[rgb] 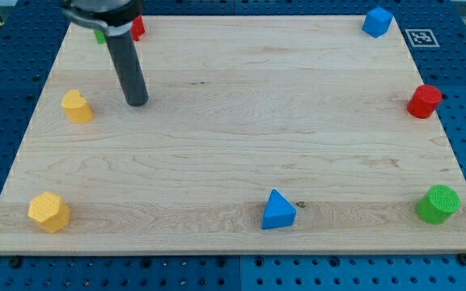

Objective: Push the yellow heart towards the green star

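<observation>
Now my tip [137, 102] sits just right of the yellow heart [77, 107] near the bench's [233, 121] left edge, apart from it, gripping nothing. A green block [100, 36], likely the star, peeks out above.

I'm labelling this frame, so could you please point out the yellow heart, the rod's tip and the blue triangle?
yellow heart [77, 107]: camera view, middle of its top face.
my tip [137, 102]: camera view, the rod's very lower end, right of the heart, apart from it.
blue triangle [277, 210]: camera view, centre of the block.
</observation>
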`<state>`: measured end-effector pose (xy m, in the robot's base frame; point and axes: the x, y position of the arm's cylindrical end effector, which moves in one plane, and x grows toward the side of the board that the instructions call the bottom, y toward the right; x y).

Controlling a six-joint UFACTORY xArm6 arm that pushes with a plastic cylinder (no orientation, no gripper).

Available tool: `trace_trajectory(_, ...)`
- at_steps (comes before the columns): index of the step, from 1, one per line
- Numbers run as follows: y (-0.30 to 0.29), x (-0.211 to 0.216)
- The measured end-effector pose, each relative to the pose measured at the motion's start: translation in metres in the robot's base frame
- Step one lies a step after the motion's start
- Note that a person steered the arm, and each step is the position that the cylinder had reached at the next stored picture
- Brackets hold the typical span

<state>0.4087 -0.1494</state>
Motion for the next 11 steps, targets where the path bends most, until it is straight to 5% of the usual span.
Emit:
trace_trajectory(3, -0.023, 0.075)
trace_trajectory(5, -0.073, 0.065)
trace_trajectory(11, -0.095, 0.024)
